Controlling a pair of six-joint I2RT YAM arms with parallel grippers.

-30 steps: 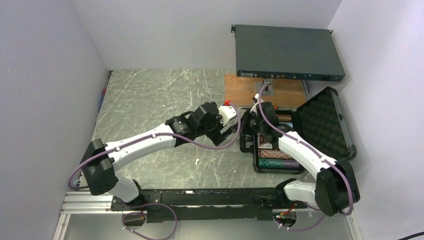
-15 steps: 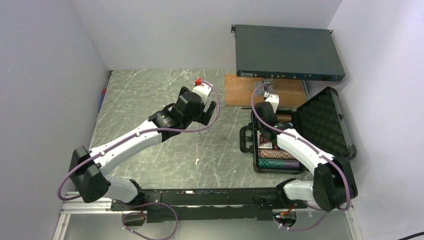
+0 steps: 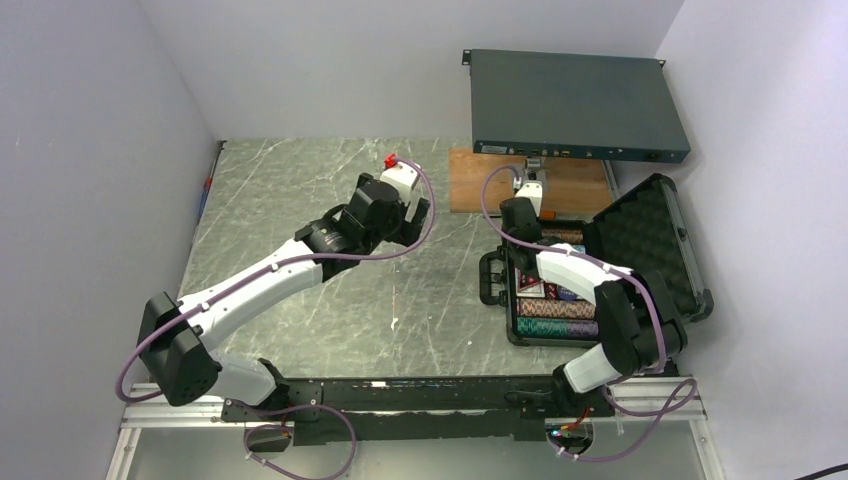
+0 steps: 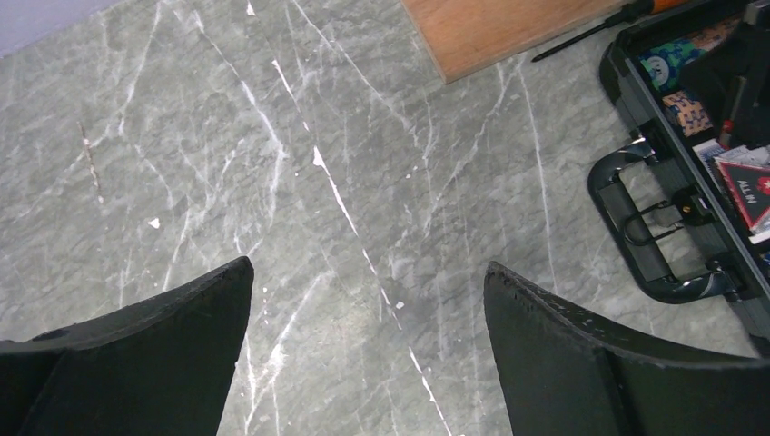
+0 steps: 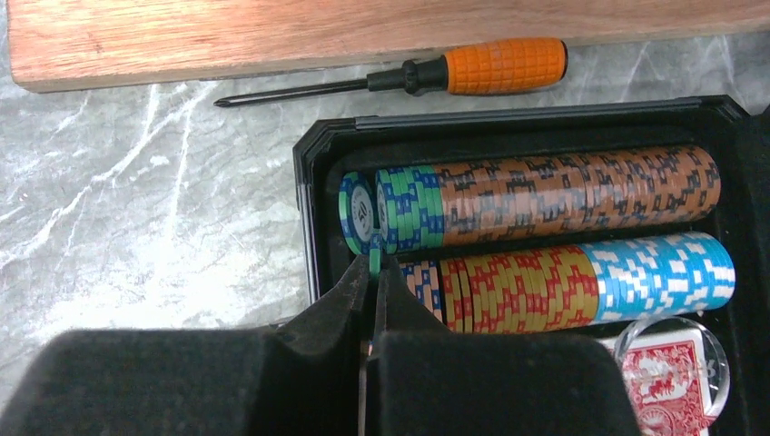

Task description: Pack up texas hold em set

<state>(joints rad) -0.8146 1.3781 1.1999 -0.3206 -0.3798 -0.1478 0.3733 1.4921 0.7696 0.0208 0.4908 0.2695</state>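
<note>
Closest, over the grey stone table point(image 4: 272, 136): left gripper point(image 4: 368, 272), with fingers wide apart and nothing in between. Just to the right of that, on the table: the black case point(image 3: 512, 320) of the poker set, open, with its foam lid point(image 3: 640, 250) tipped back to the right and its handle point(image 4: 676, 289) toward the left arm. Inside, in rows: striped chips point(image 5: 563, 186), plus a red card deck point(image 5: 654, 381) and a red triangle point(image 4: 749, 186). At the far end of the case: right gripper point(image 5: 374, 263), with fingers pressed together, tips down by a green chip point(image 5: 357, 213) at the end of the top row. Thin green edge right at the tips; cannot tell if pinched. Past the case: an orange screwdriver point(image 5: 504, 65), then a wooden board point(image 5: 363, 27), then a big dark flat box point(image 3: 575, 105) at the back.
</note>
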